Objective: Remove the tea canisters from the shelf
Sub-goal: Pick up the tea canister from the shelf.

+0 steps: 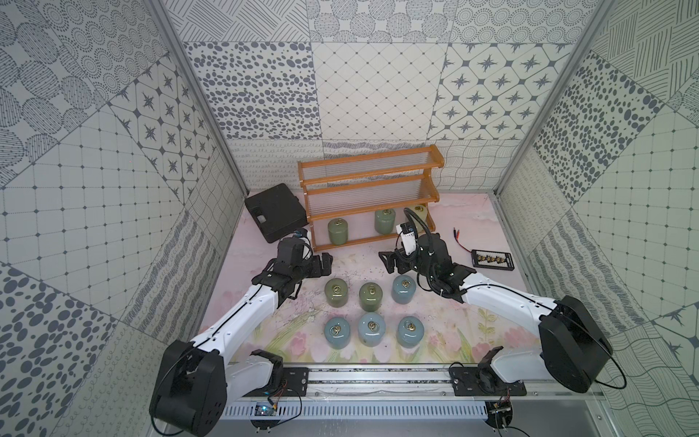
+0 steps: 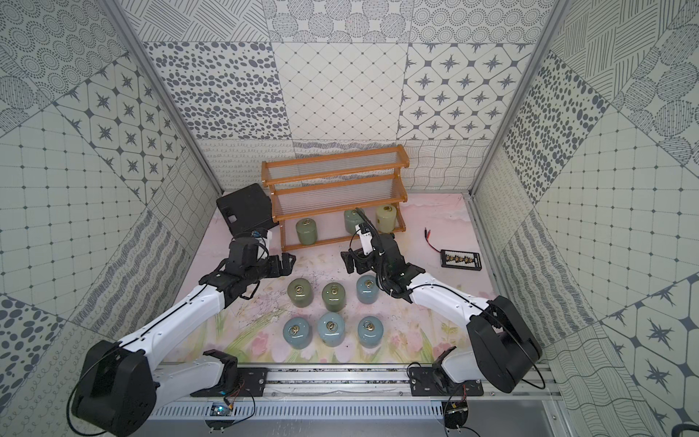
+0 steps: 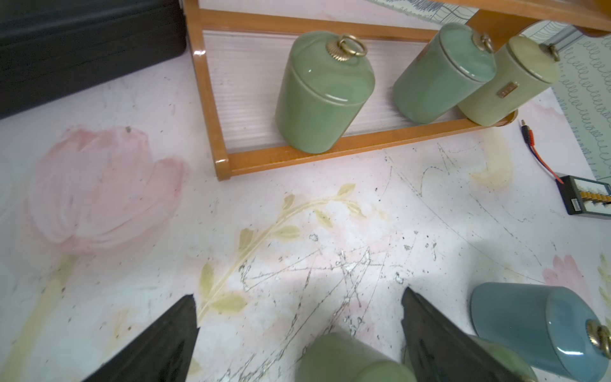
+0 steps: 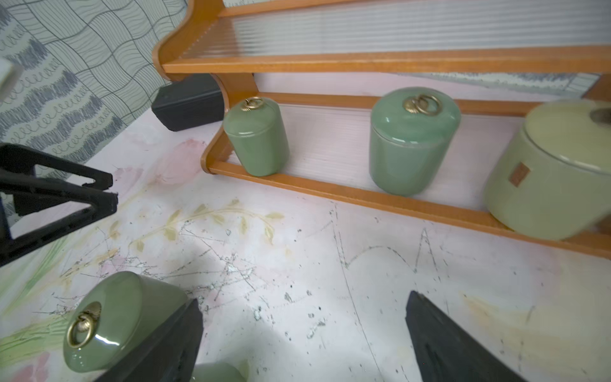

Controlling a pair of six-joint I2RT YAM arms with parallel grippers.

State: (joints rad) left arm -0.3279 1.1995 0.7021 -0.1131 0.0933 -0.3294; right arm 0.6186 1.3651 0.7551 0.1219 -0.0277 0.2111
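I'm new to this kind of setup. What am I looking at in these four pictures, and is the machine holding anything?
This is a robot with two arms, each ending in a two-fingered gripper. Two pictures look down on the table from above; the other two come from cameras on the wrists. On the table stand two green canisters and four blue canisters. Two sage green jars and one pale yellow jar sit on the lowest tier of the wooden shelf. A black case lies beside the shelf, a small black board near the right arm. The left gripper and the right gripper are both open and hold nothing.
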